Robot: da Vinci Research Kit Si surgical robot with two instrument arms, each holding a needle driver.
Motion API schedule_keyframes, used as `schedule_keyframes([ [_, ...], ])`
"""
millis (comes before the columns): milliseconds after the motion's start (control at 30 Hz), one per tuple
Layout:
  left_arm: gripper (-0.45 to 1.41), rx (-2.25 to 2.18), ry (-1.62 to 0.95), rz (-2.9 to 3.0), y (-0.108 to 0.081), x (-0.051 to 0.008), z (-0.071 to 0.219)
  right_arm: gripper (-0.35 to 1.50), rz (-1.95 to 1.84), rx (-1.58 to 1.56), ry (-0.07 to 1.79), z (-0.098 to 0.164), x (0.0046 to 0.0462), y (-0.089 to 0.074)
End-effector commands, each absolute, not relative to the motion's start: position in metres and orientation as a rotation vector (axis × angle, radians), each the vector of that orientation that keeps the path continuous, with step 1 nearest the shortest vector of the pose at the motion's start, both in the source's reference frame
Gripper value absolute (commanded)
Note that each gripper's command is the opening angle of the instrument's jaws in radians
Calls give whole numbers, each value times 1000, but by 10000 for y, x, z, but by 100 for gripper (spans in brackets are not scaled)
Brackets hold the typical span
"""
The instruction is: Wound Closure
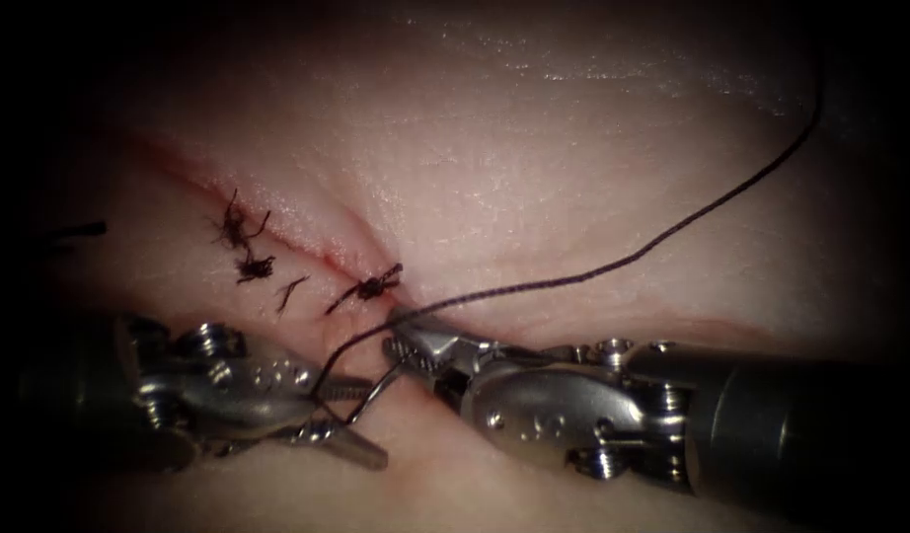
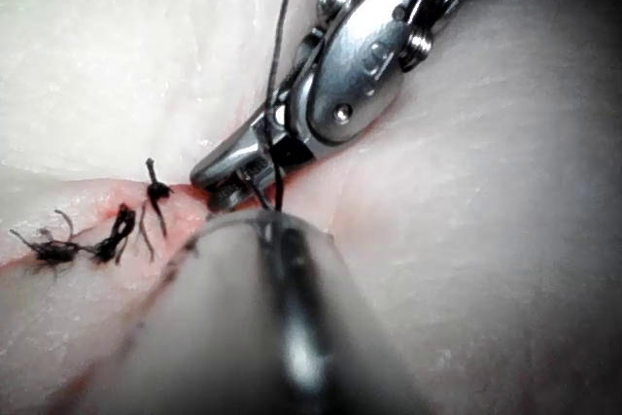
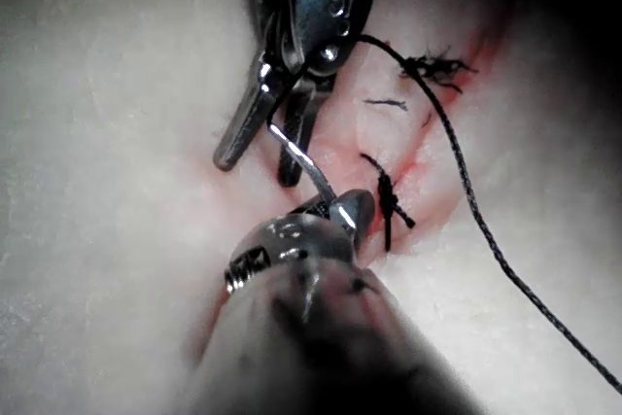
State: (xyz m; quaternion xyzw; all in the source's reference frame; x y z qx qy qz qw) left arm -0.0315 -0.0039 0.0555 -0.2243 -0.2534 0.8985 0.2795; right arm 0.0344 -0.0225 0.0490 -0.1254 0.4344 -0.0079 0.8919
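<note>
The tissue (image 1: 534, 188) has a cut (image 1: 307, 247) running from upper left down to the middle. My right tool (image 1: 398, 342) comes in from the right, shut on the curved needle (image 1: 378, 391) near one end, just below the last knot (image 1: 371, 288). The needle arcs above the tissue toward my left tool (image 1: 368, 424), whose jaws stand open around its other end. The thread (image 1: 623, 262) runs from there up and off to the upper right. The right wrist view has the needle (image 3: 303, 164) spanning from the right tool (image 3: 342, 216) to the open left tool (image 3: 260, 164).
Along the cut's upper left stretch sit two earlier knots (image 1: 236, 229) (image 1: 255, 266) with frayed cut ends, and a loose end (image 1: 289, 292). Red fluid lines the cut. In the left wrist view the right tool (image 2: 231, 182) rests beside the knots (image 2: 155, 190).
</note>
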Motion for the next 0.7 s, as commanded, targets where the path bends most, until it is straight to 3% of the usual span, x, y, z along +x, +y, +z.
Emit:
schedule_keyframes([
  [33, 49, -602, -682, 2410, -43, -320, 561, -35, -20, -261, 905, 496, 353, -227],
  [267, 49, -604, -681, 2416, -43, -319, 562, -35, -51, -252, 886, 505, 325, -238],
  [700, 51, -606, -682, 2418, -44, -316, 561, -35, -26, -191, 871, 517, 322, -254],
])
